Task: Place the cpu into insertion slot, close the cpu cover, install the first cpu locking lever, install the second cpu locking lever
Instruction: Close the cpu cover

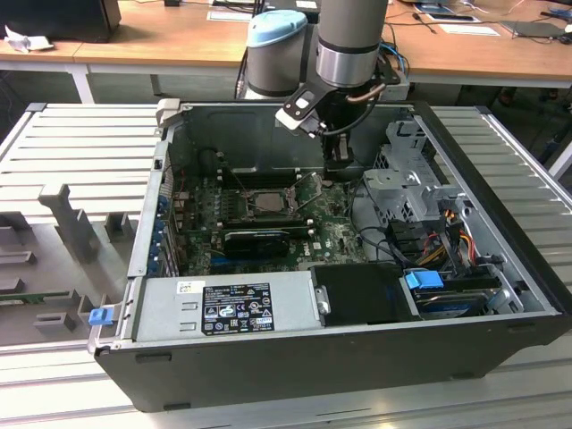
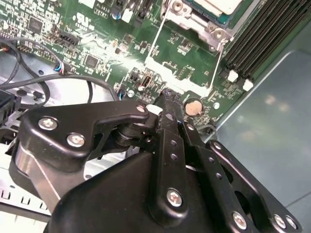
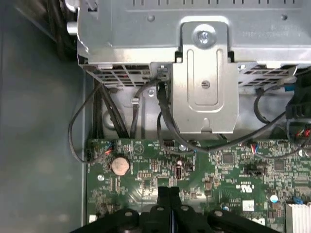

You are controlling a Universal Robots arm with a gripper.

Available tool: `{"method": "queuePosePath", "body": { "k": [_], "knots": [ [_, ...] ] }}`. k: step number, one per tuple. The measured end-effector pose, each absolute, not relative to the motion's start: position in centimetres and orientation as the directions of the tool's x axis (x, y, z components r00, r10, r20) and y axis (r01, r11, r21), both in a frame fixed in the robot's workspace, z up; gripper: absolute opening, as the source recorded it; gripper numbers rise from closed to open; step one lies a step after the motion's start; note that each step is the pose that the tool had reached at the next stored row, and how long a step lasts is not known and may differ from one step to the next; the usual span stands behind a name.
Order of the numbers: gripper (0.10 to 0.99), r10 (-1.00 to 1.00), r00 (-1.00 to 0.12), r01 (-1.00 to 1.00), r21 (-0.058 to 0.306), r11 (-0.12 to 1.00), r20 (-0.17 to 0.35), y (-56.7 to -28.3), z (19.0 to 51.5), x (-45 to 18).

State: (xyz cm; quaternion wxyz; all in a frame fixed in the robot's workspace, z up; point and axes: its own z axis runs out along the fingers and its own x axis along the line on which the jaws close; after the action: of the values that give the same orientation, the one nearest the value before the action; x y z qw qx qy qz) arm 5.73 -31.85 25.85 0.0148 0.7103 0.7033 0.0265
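Gripper (image 3: pixel 169 192) is pinched fully closed with nothing in it; both wrist views show the two black fingers pressed flat against each other. It's hanging just over the green board (image 3: pixel 233 174) with its tips close to the coin battery (image 3: pixel 120 165), which sits just beside them in the second wrist view (image 2: pixel 193 107). The cpu (image 2: pixel 224 4) is lying in the insertion slot (image 1: pixel 266 202), which is off toward the exterior view's left of the gripper (image 1: pixel 340 170). Two thin locking levers (image 2: pixel 154 41) stick out from the socket frame toward the fingers. Can't tell if the cover is down. Past the board edge there's a metal drive cage (image 3: pixel 204 73) with black cables (image 3: pixel 163 111) looping out, all inside the open computer case (image 1: pixel 357 366).
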Motion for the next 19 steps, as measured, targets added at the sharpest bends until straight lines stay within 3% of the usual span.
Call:
{"method": "queuePosePath", "body": {
  "k": [6,11,19],
  "knots": [
    [0.106,1.000,0.006,0.998,0.057,-0.007,0.017,-31.85,24.93,5.94],
    [0.106,1.000,0.006,1.000,-0.011,-0.006,0.016,-31.85,24.91,5.95],
    [0.106,1.000,0.006,1.000,-0.010,-0.006,0.016,-31.85,24.91,5.27]
  ]
}}
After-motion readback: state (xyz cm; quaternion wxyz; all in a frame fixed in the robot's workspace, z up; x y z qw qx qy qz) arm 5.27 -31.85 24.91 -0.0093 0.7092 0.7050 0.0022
